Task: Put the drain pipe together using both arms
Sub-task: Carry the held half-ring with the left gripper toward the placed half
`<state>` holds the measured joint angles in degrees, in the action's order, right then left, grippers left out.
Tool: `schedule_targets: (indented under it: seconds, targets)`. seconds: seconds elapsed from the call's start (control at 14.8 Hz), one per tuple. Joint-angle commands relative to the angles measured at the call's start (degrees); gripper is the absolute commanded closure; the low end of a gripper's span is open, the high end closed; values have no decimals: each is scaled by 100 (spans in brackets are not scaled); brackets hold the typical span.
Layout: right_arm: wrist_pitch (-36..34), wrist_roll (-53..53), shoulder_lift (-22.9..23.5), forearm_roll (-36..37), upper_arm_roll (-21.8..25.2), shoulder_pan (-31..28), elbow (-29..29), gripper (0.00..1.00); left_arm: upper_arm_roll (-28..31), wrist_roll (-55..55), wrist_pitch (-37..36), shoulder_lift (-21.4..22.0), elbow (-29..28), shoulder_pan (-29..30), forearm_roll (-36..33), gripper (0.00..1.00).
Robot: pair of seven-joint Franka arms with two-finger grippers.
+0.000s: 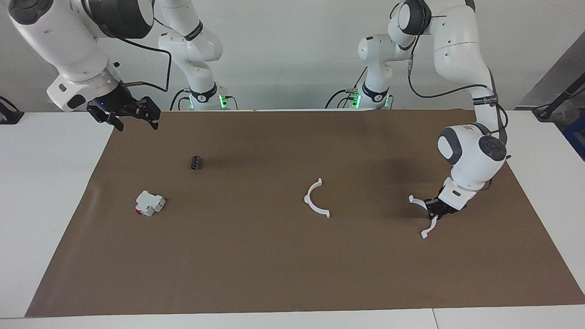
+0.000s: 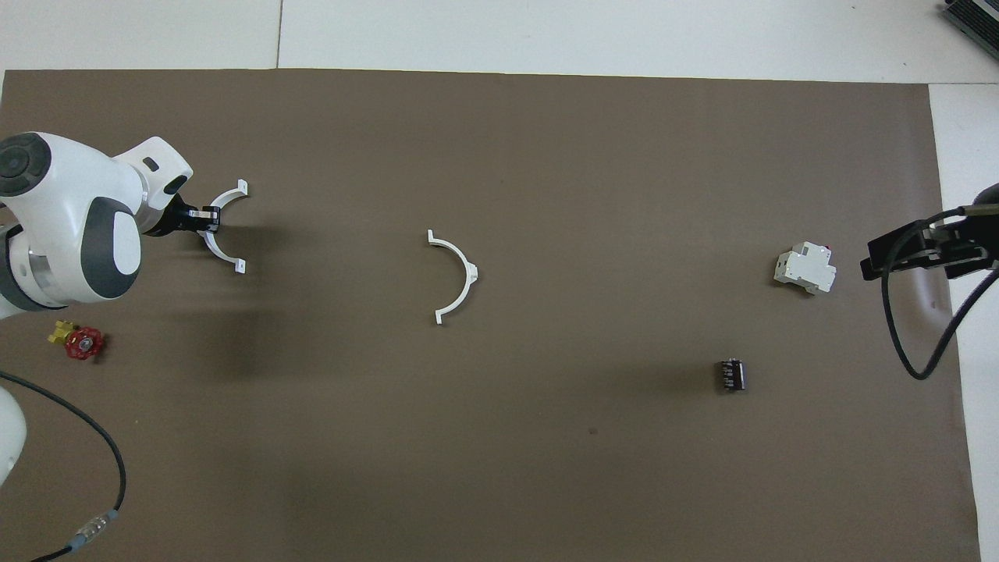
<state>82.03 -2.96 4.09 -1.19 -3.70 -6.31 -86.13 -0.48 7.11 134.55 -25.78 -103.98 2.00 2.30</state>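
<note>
One white half-ring of the drain pipe (image 1: 307,201) lies flat near the middle of the brown mat (image 1: 256,265); it also shows in the overhead view (image 2: 471,275). My left gripper (image 1: 434,211) is low at the mat toward the left arm's end, shut on the middle of the second half-ring (image 1: 426,231), whose two ends stick out on either side of the fingers. The overhead view shows this gripper (image 2: 204,221) and its half-ring (image 2: 226,197) too. My right gripper (image 1: 133,118) waits raised and open over the mat's edge at the right arm's end (image 2: 897,251).
A white boxy block with a red part (image 1: 149,203) (image 2: 804,269) and a small black cylinder (image 1: 197,162) (image 2: 730,375) lie toward the right arm's end. A small red handwheel with a yellow piece (image 2: 82,342) lies by the left arm.
</note>
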Motion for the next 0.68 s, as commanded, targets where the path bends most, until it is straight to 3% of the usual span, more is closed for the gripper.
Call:
schedule_targets:
  seconds: [0.0,0.41,0.61]
  targets:
    - [164,-222,-242,-56,-43,-107,-343,2,-14,-34,-280,134,80,-76,78,100]
    - [533,-152,-312,92,-43,-72,-545,1,13,-639,-263,319,54,-691,-27,100]
    - [1199,-90,-321,234,-43,-45,-677,1,13,-1526,-263,390,-139,-1217,-431,100]
